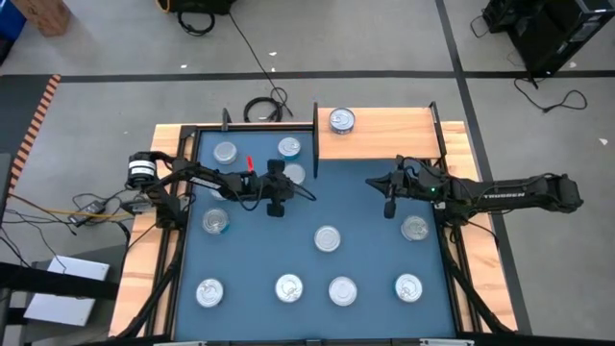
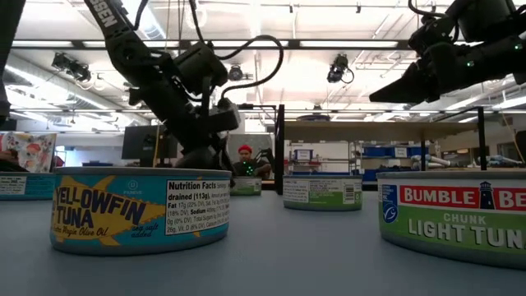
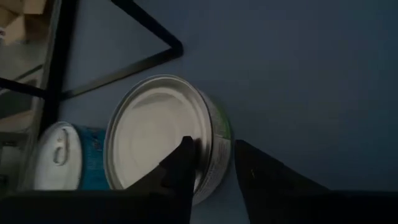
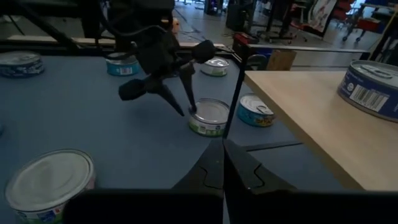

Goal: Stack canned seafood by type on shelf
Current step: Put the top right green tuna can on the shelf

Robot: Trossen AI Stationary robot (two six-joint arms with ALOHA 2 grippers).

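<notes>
My left gripper [image 1: 285,183] is open and points down at a silver-topped tin with a green-white label [image 3: 161,130], which stands on the blue mat [image 1: 365,250] in front of the shelf's left corner. One finger stands over the tin's lid and the other outside its wall. A blue-labelled tin [image 3: 68,165] stands right behind it. My right gripper [image 4: 222,144] is shut, holds nothing and hovers over the mat in front of the light wooden shelf [image 1: 384,135]. One tin [image 1: 341,119] stands on the shelf. My left gripper [image 3: 212,144] straddles the tin's rim [image 3: 214,134] from above: one fingertip [image 3: 185,149] is over the lid near its edge, the other [image 3: 245,158] is outside the side wall. Whether either finger touches the tin, I cannot tell. The tin stands flat on the mat.
Several more tins stand scattered on the mat, among them a row along the near edge [image 1: 288,287], one in the middle [image 1: 328,238] and one under the right arm [image 1: 414,228]. Thin black posts [image 4: 233,93] rise at the shelf's corners. Wooden strips frame the mat.
</notes>
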